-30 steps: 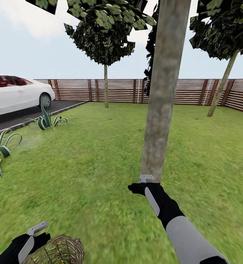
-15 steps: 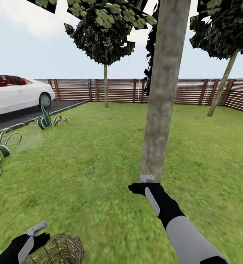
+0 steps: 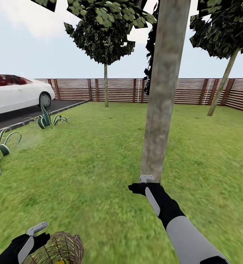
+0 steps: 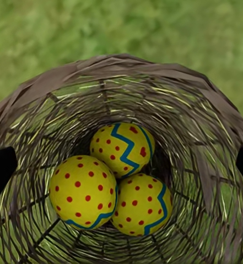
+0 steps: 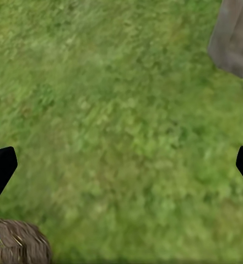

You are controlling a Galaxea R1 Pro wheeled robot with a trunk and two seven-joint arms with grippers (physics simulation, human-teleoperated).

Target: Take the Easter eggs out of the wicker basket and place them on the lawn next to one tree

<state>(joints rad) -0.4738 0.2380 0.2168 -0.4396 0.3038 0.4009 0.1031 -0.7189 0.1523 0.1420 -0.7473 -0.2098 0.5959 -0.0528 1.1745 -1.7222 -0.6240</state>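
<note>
The wicker basket [image 3: 62,247] stands on the lawn [image 3: 99,165] at the near left. The left wrist view looks straight down into the basket [image 4: 121,77], where three yellow Easter eggs [image 4: 121,181] with red dots and blue zigzags lie together at the bottom. My left gripper [image 3: 37,230] hangs open over the basket's left side, its dark fingertips [image 4: 0,170] wide apart above the rim. My right gripper [image 3: 145,180] is open and empty just above the grass at the foot of the thick grey-brown tree [image 3: 162,95]. The trunk [image 5: 234,38] and the basket's edge [image 5: 14,242] show in the right wrist view.
Spiky plants [image 3: 46,119] grow along the lawn's left edge by the dark driveway, where a white car [image 3: 15,93] is parked. A brown slat fence [image 3: 118,90] closes the far side. Thin-trunked trees [image 3: 105,84] stand near it. Open grass lies all around the trunk.
In the head view the basket's rim shows slightly higher than before. Both arms hold their places.
</note>
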